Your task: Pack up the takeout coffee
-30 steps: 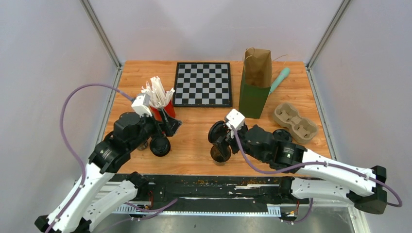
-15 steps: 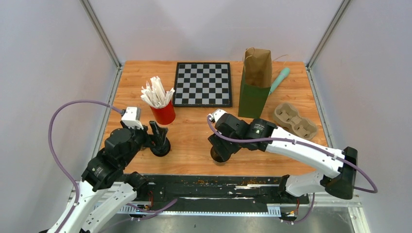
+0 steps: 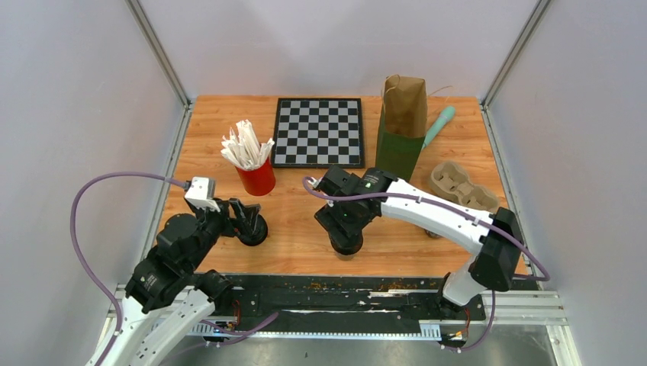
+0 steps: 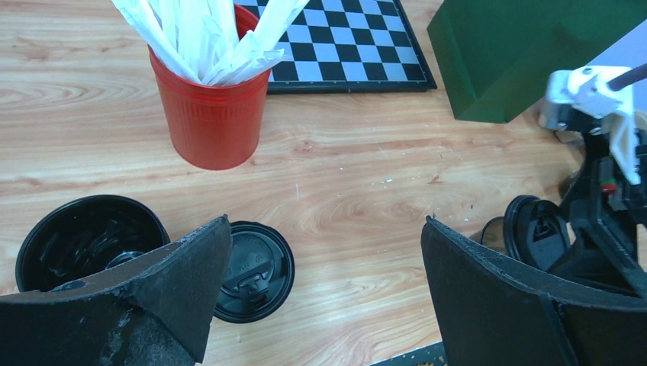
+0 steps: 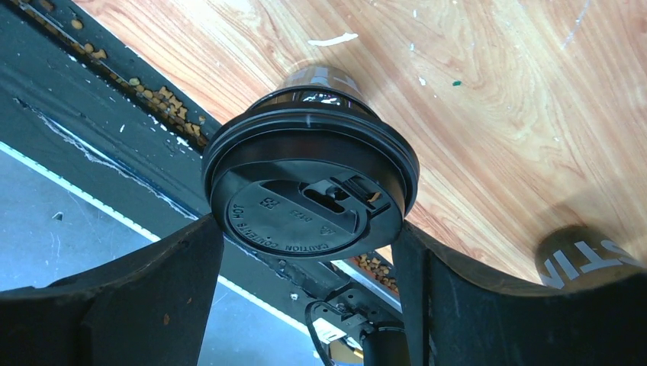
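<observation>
Spreading under everything, the wooden table (image 3: 305,244) carries the whole job. Beyond both grippers lies the chessboard (image 3: 318,132). Past the right gripper (image 5: 309,232), slightly to its right, stands the paper bag (image 3: 398,152), brown above and green below, tall and narrow. Whether its mouth is open I cannot tell. Well off to that gripper's right lies the moulded cup carrier (image 3: 461,189). Just ahead of the left gripper (image 4: 324,229) stands the red cup of wrapped straws (image 4: 210,114).

The right gripper holds a lid over an open coffee cup (image 5: 309,171) close to the table's near edge. Its jaws are partly spread and pressed against either side of the black lid, so it holds only the lid, not the cup. The cup stands on the wood. The left gripper is spread wide and holds nothing. An open coffee cup (image 4: 84,232) stands outside one of its fingers, and a loose lid (image 4: 255,271) lies flat just beside that finger.

I see three risks:
- A lid pressed down crooked may tip the cup, possibly over the near edge.
- A cup lowered off-centre could catch the bag's rim and tip the bag.
- A careless swing of the left gripper could knock over the unlidded cup.
</observation>
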Action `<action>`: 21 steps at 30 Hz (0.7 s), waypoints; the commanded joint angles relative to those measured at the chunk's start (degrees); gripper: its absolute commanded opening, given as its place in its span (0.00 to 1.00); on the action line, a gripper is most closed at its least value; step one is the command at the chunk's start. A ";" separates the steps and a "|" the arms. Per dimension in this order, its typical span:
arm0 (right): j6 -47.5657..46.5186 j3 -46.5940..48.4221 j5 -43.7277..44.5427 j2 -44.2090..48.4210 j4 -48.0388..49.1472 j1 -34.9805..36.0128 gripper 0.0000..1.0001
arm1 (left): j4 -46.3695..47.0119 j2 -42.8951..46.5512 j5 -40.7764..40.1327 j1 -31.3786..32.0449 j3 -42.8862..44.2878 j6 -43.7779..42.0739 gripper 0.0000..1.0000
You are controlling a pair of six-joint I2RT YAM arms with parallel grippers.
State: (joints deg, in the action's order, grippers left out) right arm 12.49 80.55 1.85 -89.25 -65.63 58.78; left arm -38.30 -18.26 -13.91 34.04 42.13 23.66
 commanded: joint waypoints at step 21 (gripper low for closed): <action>-3.52 4.47 -5.46 -8.39 -2.97 -1.73 0.77 | 2.05 1.55 -0.37 -0.25 -0.16 -1.25 1.00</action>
State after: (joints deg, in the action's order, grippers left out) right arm 9.80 83.66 -2.48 -96.73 -70.00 57.54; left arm -38.33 -17.04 -14.06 34.04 42.02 23.62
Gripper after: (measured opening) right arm 0.776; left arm 0.998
